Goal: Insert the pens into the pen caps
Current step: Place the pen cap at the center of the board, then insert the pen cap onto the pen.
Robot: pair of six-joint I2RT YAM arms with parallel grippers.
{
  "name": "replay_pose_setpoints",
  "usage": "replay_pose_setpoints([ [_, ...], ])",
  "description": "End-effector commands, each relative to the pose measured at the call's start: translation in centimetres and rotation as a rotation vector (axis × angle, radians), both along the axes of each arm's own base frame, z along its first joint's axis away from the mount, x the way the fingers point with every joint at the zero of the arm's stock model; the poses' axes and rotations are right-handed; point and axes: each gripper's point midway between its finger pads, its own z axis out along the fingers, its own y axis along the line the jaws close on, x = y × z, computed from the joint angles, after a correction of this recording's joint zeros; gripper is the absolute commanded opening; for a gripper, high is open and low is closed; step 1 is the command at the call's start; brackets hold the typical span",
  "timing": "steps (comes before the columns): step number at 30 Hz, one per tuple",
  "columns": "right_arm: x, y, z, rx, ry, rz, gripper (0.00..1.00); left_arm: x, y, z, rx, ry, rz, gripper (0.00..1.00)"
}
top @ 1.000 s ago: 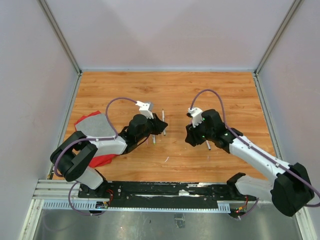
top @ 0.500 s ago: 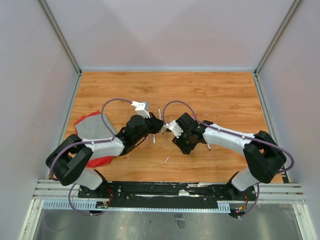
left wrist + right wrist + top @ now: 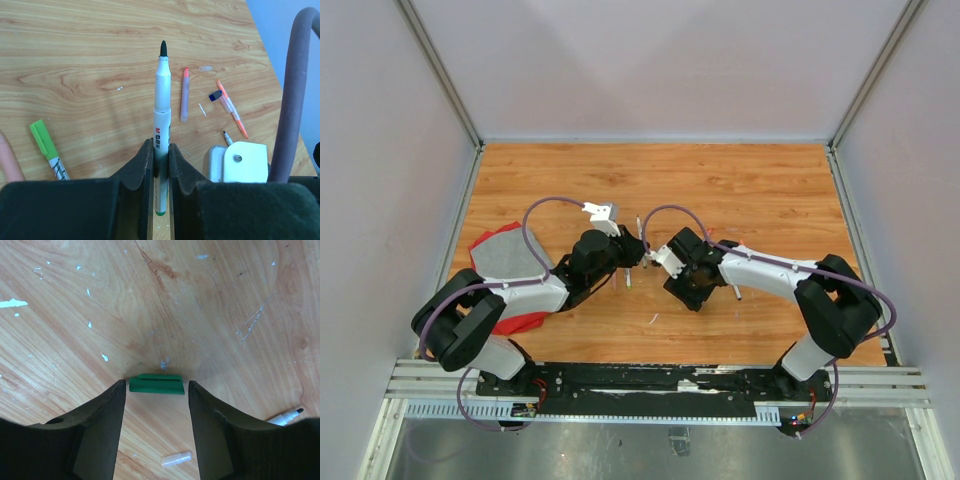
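My left gripper (image 3: 160,148) is shut on a white-grey pen (image 3: 161,100) with a black tip and a green rear end; the tip points away from me. In the top view this gripper (image 3: 636,251) sits at table centre, with the pen (image 3: 638,224) sticking out. My right gripper (image 3: 156,392) is open, pointing down at the table, and a dark green pen cap (image 3: 156,384) lies flat between its fingertips, just released. In the top view the right gripper (image 3: 691,283) is just right of the left one.
Loose on the wood: a light-green-capped pen (image 3: 46,147), a purple pen with an orange tip (image 3: 184,95), an orange pen (image 3: 232,109), a clear short tube (image 3: 176,459), and an uncapped pen (image 3: 285,416). A red cloth (image 3: 525,321) and a grey pad (image 3: 508,250) lie at left.
My right arm swung left across the table until close beside my left gripper, then lowered the green cap to the table and let it go. My left gripper shifted slightly, still holding the pen.
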Motion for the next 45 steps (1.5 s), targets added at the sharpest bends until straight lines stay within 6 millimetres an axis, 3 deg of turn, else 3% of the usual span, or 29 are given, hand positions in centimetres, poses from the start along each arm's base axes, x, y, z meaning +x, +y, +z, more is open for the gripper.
replay_pose_setpoints([
  [1, 0.4, 0.9, 1.4, 0.035, -0.036, -0.004, 0.58, 0.3, 0.5, 0.7, -0.015, -0.021, 0.018, 0.01],
  [5, 0.9, 2.4, 3.2, 0.147, -0.087, -0.037, 0.72, 0.3, 0.4, 0.7, -0.016, -0.021, 0.017, 0.01],
  [14, 2.9, 3.4, 6.4, 0.339, -0.22, -0.309, 0.83, 0.4, 0.4, 0.7, -0.01, -0.022, 0.015, 0.01],
  [21, 5.0, 0.1, 7.8, 0.283, -0.348, -0.635, 0.87, 0.4, 0.4, 0.6, -0.007, -0.022, 0.015, 0.01],
  [24, 5.3, -1.1, 8.7, 0.296, -0.392, -0.745, 0.99, 0.4, 0.4, 0.7, -0.006, -0.023, 0.014, 0.01],
  [31, 5.6, -3.3, 10.0, 0.377, -0.431, -0.925, 0.98, 0.4, 0.3, 0.5, -0.003, -0.019, 0.01, 0.0],
  [36, 5.6, -3.9, 9.9, 0.431, -0.38, -0.959, 0.98, 0.4, 0.2, 0.5, -0.005, -0.017, 0.006, 0.0],
  [45, 5.9, -5.8, 11.4, 0.434, -0.48, -0.974, 0.98, 0.4, 0.1, 0.4, -0.006, -0.015, 0.003, 0.0],
])
